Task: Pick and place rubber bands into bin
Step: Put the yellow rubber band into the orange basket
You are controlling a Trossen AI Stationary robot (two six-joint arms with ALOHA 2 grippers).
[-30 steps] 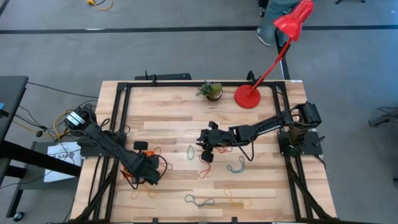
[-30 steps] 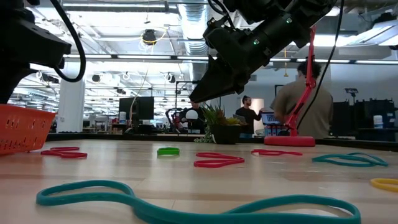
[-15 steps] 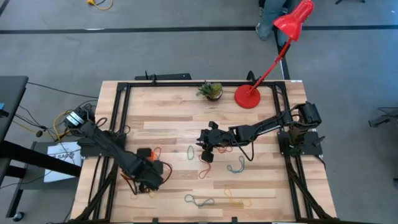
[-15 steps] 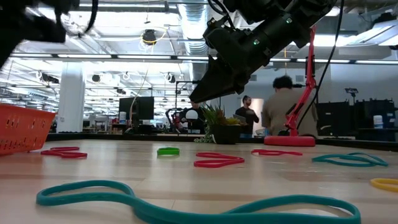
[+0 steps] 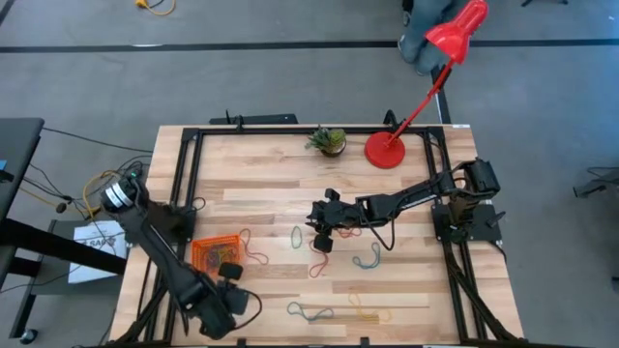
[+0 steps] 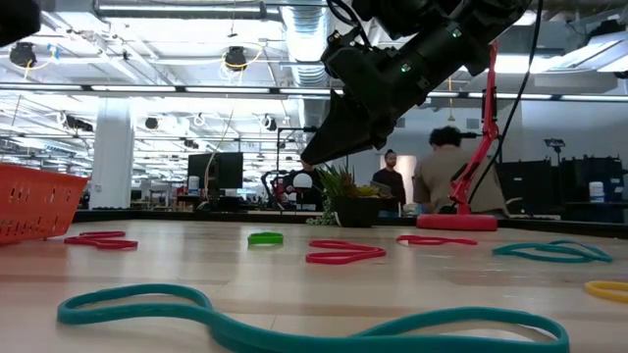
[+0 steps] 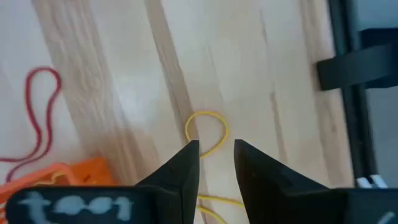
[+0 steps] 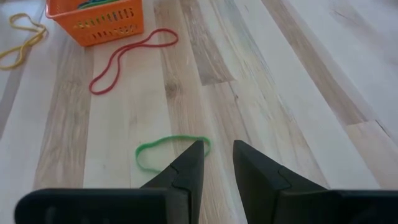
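The orange bin [image 5: 215, 253] stands on the table's left half with bands inside; it also shows in the right wrist view [image 8: 93, 18]. My left gripper [image 5: 232, 278] hovers just near of the bin, its fingers a narrow gap apart and empty, above a yellow band [image 7: 208, 127]. My right gripper [image 5: 311, 227] hangs above mid-table, narrowly open and empty, just right of a green band [image 8: 171, 149]. A red band [image 5: 250, 253] lies beside the bin. More red, teal and yellow bands lie flat on the table's near half.
A red lamp base [image 5: 385, 150] and a small potted plant [image 5: 329, 141] stand at the far edge. A black frame [image 5: 184, 174] rims the table. A long teal band [image 6: 294, 324] lies near the front edge. A person [image 6: 446, 172] stands in the room behind.
My left gripper has moved from above the bin toward the table's near edge, so the bin now shows in full. My right arm has kept still. The person behind the table has stepped left.
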